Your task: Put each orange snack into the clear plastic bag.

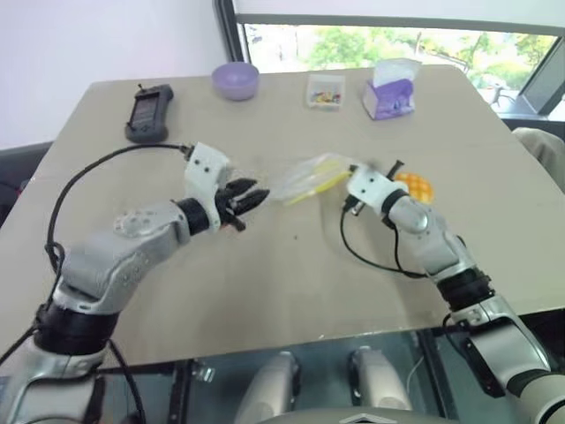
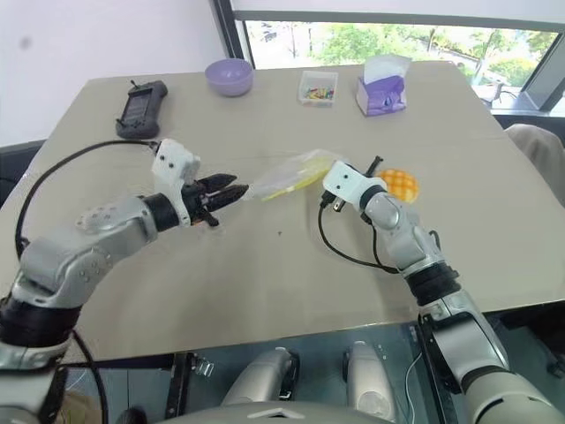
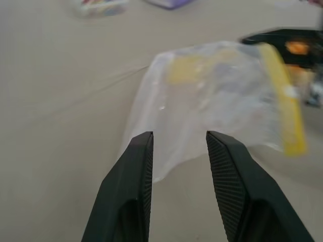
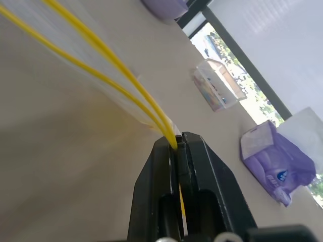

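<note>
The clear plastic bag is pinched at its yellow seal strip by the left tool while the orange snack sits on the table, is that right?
Not quite. The right tool, not the left, pinches the clear plastic bag at its yellow seal strip, as the right wrist view shows. The left tool is open, short of the bag. The orange snack does sit on the table.

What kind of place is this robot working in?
Probably an office or lab room: a plain beige table beside a big window with trees outside, with a tissue pack and a purple bowl on it.
</note>
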Tool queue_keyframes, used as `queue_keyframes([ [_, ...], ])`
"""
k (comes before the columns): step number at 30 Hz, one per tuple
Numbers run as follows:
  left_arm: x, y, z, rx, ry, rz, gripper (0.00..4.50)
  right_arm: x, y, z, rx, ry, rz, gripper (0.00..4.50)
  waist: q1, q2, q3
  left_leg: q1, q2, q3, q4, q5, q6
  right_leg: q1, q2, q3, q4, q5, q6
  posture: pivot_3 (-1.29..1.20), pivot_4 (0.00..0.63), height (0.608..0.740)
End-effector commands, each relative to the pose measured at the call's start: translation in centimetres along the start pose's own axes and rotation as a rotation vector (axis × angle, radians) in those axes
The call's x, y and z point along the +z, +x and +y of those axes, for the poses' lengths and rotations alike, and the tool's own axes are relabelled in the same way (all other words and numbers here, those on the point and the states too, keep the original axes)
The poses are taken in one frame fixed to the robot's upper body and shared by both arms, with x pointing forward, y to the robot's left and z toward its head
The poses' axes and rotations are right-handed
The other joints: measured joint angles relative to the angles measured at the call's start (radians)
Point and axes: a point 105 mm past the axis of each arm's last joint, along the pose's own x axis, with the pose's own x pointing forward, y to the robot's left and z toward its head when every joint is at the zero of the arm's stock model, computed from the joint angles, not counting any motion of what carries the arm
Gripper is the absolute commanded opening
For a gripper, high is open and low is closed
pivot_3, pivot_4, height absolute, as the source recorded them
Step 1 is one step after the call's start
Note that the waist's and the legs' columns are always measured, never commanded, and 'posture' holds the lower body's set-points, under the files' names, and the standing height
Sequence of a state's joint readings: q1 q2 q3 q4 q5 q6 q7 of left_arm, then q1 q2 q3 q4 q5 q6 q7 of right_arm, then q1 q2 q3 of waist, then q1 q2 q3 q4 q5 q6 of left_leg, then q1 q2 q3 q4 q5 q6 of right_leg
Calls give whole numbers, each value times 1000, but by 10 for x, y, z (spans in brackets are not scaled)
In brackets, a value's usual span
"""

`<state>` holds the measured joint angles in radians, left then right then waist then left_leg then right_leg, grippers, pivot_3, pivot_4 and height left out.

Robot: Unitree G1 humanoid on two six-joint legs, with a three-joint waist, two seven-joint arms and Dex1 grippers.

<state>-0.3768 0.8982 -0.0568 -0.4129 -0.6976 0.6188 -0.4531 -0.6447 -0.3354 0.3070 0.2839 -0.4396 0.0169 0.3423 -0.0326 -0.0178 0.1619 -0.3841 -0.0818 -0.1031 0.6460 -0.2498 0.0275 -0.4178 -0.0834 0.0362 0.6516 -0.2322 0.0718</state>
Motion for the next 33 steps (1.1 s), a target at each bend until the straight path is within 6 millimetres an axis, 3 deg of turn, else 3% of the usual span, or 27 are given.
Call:
queue_keyframes([
  [1, 13, -3, -16, -67, 179, -22, 1801, 16, 3, -12, -17, -23, -50, 0, -1, 0, 0, 0, 0, 0, 0, 0, 0, 0, 0, 0, 0, 0, 0, 0, 150, 740],
  [8, 8, 9, -29, -94, 332, 16, 1801, 25, 5, -15, -6, -24, -70, 0, -5, 0, 0, 0, 0, 0, 0, 0, 0, 0, 0, 0, 0, 0, 0, 0, 150, 740],
  [16, 11, 27, -32, -46, 367, 22, 1801, 29, 5, -15, 0, -23, -74, 0, -5, 0, 0, 0, 0, 0, 0, 0, 1, 0, 0, 0, 0, 0, 0, 0, 150, 740],
  [27, 6, 28, -32, -60, 367, 96, 1801, 38, 4, -10, 6, -23, -83, 0, -8, 0, 0, 0, 0, 0, 0, 0, 0, -1, 0, 0, 0, 0, 0, 0, 150, 740],
  [33, 8, 25, -26, -57, 342, 147, 1801, 32, 5, -13, -37, -15, -17, 0, -7, 0, 0, 0, 0, 0, 0, 0, 0, -1, 1, -1, 0, 0, 0, 0, 150, 740],
])
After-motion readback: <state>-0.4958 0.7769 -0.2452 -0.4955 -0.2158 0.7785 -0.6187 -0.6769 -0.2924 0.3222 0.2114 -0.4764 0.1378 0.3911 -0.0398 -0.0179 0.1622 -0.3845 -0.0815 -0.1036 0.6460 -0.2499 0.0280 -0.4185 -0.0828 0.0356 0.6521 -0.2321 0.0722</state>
